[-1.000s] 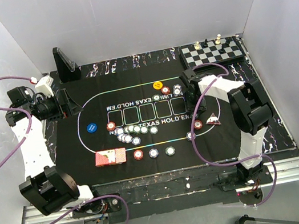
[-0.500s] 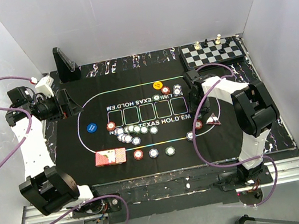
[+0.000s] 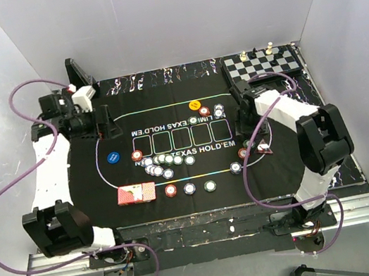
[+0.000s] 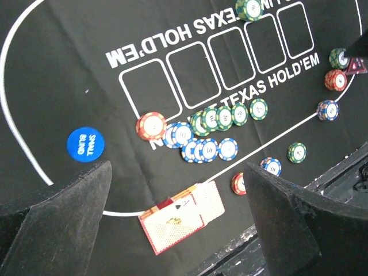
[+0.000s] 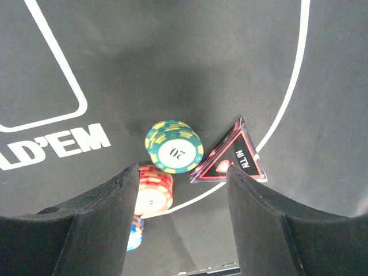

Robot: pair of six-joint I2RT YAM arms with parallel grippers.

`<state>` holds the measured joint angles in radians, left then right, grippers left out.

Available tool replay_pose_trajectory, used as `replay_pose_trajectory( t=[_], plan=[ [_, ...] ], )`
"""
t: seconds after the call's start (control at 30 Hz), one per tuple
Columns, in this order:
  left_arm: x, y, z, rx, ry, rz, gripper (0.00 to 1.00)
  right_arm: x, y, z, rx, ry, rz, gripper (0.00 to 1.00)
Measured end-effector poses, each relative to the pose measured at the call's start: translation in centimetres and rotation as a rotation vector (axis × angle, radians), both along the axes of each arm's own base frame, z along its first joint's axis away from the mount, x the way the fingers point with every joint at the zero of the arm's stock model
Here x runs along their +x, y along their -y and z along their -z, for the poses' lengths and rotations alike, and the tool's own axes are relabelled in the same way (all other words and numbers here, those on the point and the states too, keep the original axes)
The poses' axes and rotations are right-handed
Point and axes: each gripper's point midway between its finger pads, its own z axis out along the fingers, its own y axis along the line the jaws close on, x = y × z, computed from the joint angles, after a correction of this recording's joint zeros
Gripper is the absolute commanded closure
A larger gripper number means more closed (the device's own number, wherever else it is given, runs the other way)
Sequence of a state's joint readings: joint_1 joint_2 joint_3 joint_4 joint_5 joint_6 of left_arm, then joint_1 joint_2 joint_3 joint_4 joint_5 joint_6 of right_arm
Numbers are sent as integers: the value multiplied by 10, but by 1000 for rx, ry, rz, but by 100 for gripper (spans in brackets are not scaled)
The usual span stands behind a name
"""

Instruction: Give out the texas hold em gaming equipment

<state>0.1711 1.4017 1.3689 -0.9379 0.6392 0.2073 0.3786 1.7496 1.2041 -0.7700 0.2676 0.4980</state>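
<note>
Gear (image 3: 157,163): lying spread across mat (image 3: 181,120), 7 to 3 o'clock.
Left gripper (image 4: 178,167): hovering wide open, empty.
Right gripper (image 5: 183,168): hanging open, empty, above chips (image 5: 172,146) at 4 o'clock.
Cards (image 3: 136,193): probably flexing, sliding; pinching long edges.
Chips: likely stiff, stacks toppling; gripping rims.

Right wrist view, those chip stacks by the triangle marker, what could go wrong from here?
The green chip stack, red chip stack and triangular marker sit crowded together just ahead of the open right gripper. Descending here could nudge the marker or topple a stack. The red stack is partly hidden behind one finger, so it may get clipped.
</note>
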Motion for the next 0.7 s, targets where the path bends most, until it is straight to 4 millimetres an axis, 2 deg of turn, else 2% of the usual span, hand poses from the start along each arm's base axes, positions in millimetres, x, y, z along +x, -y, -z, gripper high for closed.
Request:
replay_pose_trajectory(
  t=[0.17,0.23,0.4,0.47,0.53,0.6,0.7],
  plan=[
    [12,39,20,51,-29,104,0,21,-10,-49,64,135,-2,31],
    [13,63,30,84,-39,169,0,27,-16,-72,114,205,-8,31],
    [10,123,58,179,-39,323,0,28,-37,-129,270,379,-52,37],
    [10,143,74,226,-43,370,0,25,-45,-143,316,429,-77,39],
    [9,159,91,267,-54,406,0,20,-53,-148,351,451,-98,41],
    [9,173,110,310,-68,440,0,15,-60,-143,371,446,-113,43],
    [7,188,136,359,-85,475,10,7,-64,-128,376,411,-126,48]
  ],
)
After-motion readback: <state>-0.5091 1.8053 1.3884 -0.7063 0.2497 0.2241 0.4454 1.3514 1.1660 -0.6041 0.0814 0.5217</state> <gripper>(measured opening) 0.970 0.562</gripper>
